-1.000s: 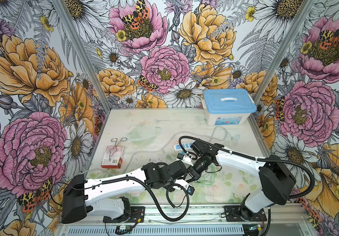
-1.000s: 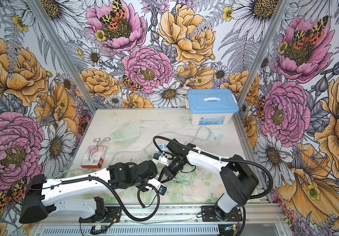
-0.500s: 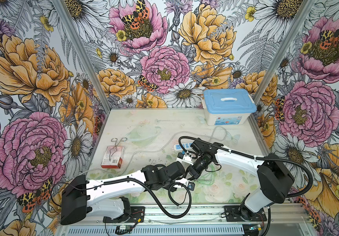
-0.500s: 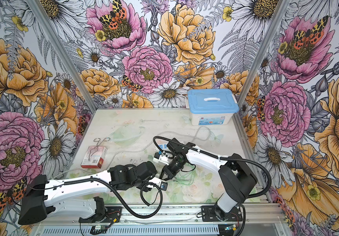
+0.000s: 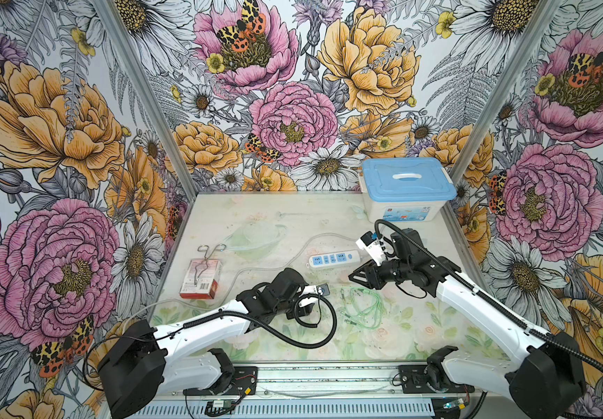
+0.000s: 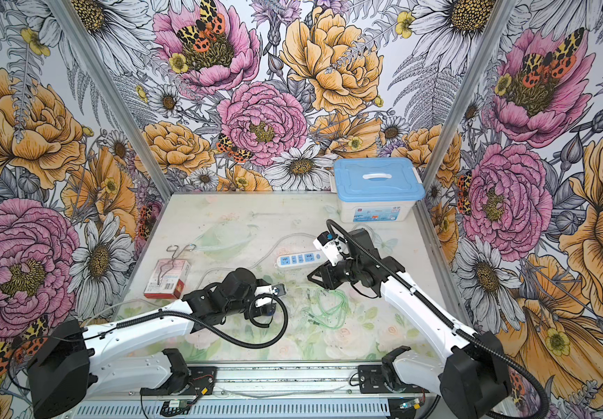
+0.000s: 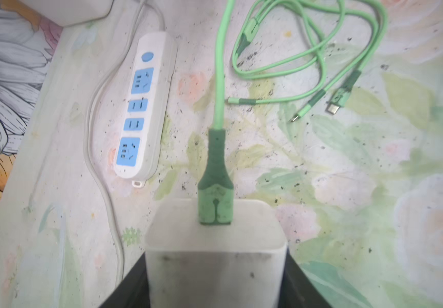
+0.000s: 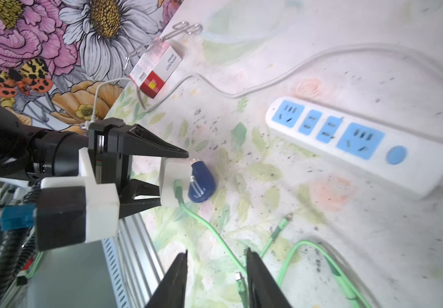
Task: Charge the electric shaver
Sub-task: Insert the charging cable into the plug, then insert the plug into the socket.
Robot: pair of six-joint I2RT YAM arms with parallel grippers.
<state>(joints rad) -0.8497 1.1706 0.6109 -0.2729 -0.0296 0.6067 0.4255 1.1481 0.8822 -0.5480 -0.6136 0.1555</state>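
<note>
The dark blue electric shaver (image 8: 201, 184) lies on the table, right beside the white cube charger (image 8: 173, 181). My left gripper (image 7: 216, 266) is shut on that charger (image 7: 215, 240), with a finger on either side. A green cable (image 7: 219, 93) is plugged into the charger's face, and its loose ends lie coiled on the table (image 5: 361, 304). My right gripper (image 8: 216, 256) stands open over a stretch of the green cable (image 8: 308, 245), a short way from the charger. In both top views it (image 5: 356, 277) hovers by the right end of the white-and-blue power strip (image 5: 334, 258).
A blue-lidded white box (image 5: 407, 181) stands at the back right. A red-and-white carton (image 5: 202, 279) with steel forceps (image 5: 207, 254) on it lies at the left. The power strip's white cord (image 8: 268, 80) snakes across the table's middle.
My right gripper has gone from shut to open and drawn back from the charger toward the power strip. The left arm has shifted slightly, still holding the charger.
</note>
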